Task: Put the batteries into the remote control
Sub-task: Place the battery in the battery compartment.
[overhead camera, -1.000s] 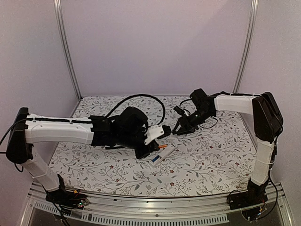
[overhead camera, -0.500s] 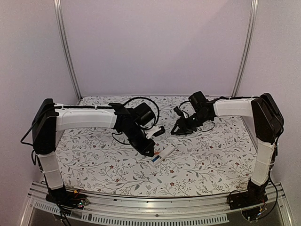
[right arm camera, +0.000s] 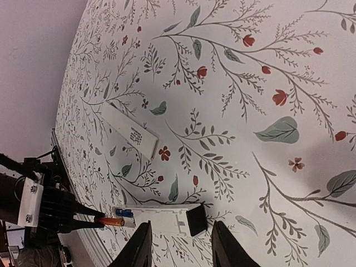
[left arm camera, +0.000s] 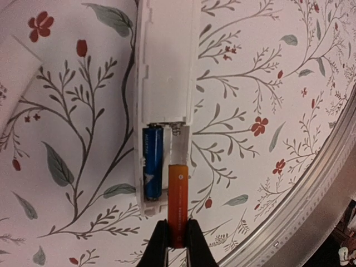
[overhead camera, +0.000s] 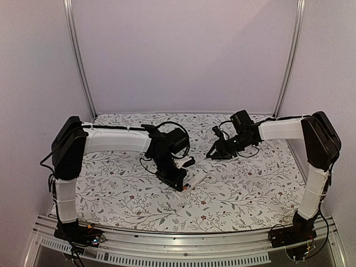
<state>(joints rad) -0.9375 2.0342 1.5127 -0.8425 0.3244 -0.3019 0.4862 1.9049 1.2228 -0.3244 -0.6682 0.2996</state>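
left pincer (left arm camera: pixel 177 245) swung in at the remote (left arm camera: pixel 167 55), clamped on the orange battery (left arm camera: pixel 177 194), last one going in i reckon; right pincer (right arm camera: pixel 178 245) sat apart.

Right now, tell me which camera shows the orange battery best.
The left wrist view. The orange battery fills the centre, pinched in the left end effector, its far end at the remote slot beside the blue battery. The right wrist view shows it small and far off; in the top view it is too small to make out.

Left arm (overhead camera: pixel 114 142), right arm (overhead camera: pixel 281 129): white link shells, black joints, looping black cables (overhead camera: pixel 161 125); slim black fingers (left arm camera: pixel 160 245).
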